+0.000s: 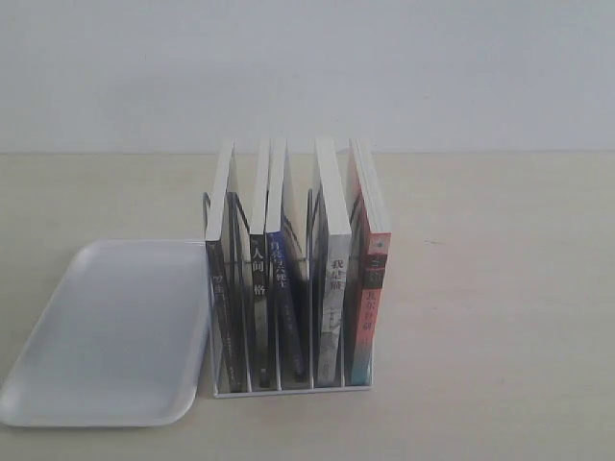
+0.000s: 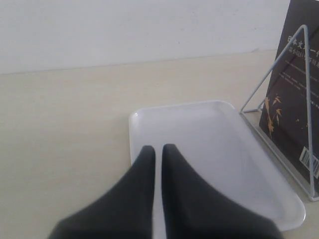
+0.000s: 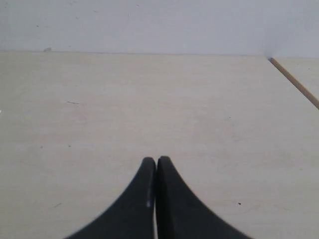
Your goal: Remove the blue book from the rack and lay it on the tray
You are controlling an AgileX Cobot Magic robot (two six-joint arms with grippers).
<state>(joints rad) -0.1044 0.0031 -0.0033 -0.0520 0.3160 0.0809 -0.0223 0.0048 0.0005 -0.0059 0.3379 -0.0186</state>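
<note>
**A:** so where's the blue book (image 1: 285, 288) at?

**B:** standing upright in the white wire rack (image 1: 293, 387), middle slot. Thin thing, dark blue spine with white characters facing out.

**A:** and the tray (image 1: 106, 327)?

**B:** flat white plastic, rounded corners, low rim. Lying at the rack's 9 o'clock, just beside it.

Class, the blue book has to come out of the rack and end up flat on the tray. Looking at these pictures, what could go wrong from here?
1. The blue book stands close beside the black-spined book, so pulling it may drag that neighbour out or topple it.
2. The rack is thin wire and looks light, so it may slide or tip.
3. The tray lies right beside the rack, so a swung book could clip either.
</note>
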